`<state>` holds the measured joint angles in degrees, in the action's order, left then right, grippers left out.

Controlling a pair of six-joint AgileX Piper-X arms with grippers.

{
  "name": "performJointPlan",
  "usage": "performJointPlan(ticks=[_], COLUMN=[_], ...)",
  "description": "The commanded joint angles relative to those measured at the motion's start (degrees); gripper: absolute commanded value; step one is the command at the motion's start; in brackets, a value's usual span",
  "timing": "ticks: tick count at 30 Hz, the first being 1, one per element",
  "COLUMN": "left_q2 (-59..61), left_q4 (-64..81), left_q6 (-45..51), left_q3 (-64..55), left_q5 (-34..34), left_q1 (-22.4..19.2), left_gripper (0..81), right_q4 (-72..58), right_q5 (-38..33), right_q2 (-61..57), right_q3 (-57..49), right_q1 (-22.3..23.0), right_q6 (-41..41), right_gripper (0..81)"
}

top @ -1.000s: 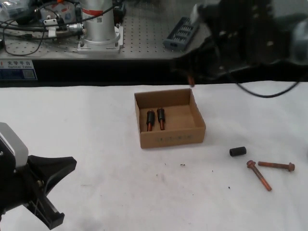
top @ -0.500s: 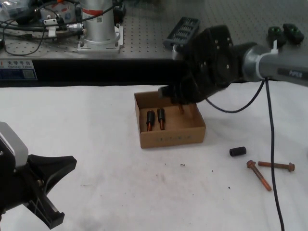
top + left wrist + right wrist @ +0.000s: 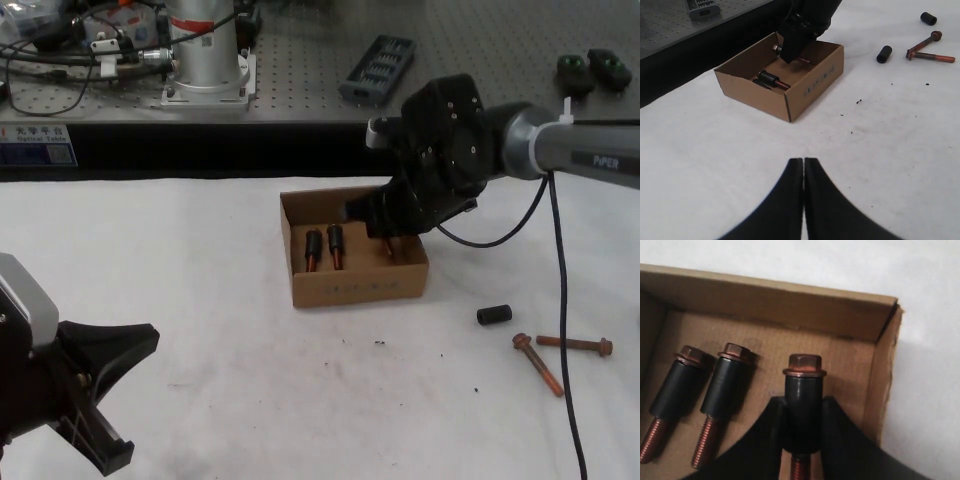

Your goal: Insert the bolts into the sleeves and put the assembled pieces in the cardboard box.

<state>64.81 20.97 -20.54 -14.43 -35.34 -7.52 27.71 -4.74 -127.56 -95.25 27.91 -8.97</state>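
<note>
The cardboard box (image 3: 355, 287) stands mid-bench with two assembled bolt-and-sleeve pieces (image 3: 322, 246) lying side by side in its left half. My right gripper (image 3: 386, 228) is low inside the box's right half, shut on a third copper bolt in a black sleeve (image 3: 804, 402), which it holds beside the other two pieces (image 3: 725, 385). My left gripper (image 3: 803, 167) is shut and holds nothing, low over the white cloth at the near left, well away from the box (image 3: 810, 87).
A loose black sleeve (image 3: 494, 314) and two loose copper bolts (image 3: 540, 365) (image 3: 575, 345) lie right of the box. Another sleeve (image 3: 928, 18) lies farther out. A black cable (image 3: 556, 300) trails from the right arm. A raised black breadboard edge (image 3: 200, 140) borders the back.
The right arm has swung in from the back right and come down, bringing the held bolt and sleeve into the box. The left arm has stayed still.
</note>
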Motion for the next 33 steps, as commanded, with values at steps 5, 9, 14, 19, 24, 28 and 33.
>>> performJointPlan(ticks=[5,9,14,19,24,28,33], left_q2=[0.0,0.0,0.0,0.0,0.0,0.0,-2.7], left_q4=[0.7,0.7,0.7,0.7,-0.3,-1.5,-13.2], left_q6=[-0.5,-0.5,-0.5,-0.5,-0.5,-0.5,-3.2], left_q3=[-0.1,-0.1,-0.1,-0.1,-0.1,-0.3,-3.2], left_q5=[-0.5,-0.5,-0.5,-0.5,-0.5,-0.5,0.3], left_q1=[0.1,0.1,0.1,0.1,0.1,0.1,-1.6], left_gripper=[0.6,0.6,0.6,0.6,0.6,0.6,0.6], right_q4=[-0.3,-1.2,-1.4,8.4,29.2,39.2,37.4], right_q5=[-1.4,-8.2,-19.6,-24.8,-19.2,-14.7,-8.5], right_q2=[0.4,1.7,6.8,16.5,25.8,33.3,47.4], right_q3=[-0.6,-2.5,-5.5,-5.5,-5.5,-2.8,10.5], right_q1=[-0.4,-0.4,-0.2,0.9,0.9,0.9,0.9], right_q6=[-1.3,-4.8,-10.3,-3.7,10.6,14.0,14.1], right_gripper=[32.6,26.0,26.2,20.8,5.5,3.3,6.6])
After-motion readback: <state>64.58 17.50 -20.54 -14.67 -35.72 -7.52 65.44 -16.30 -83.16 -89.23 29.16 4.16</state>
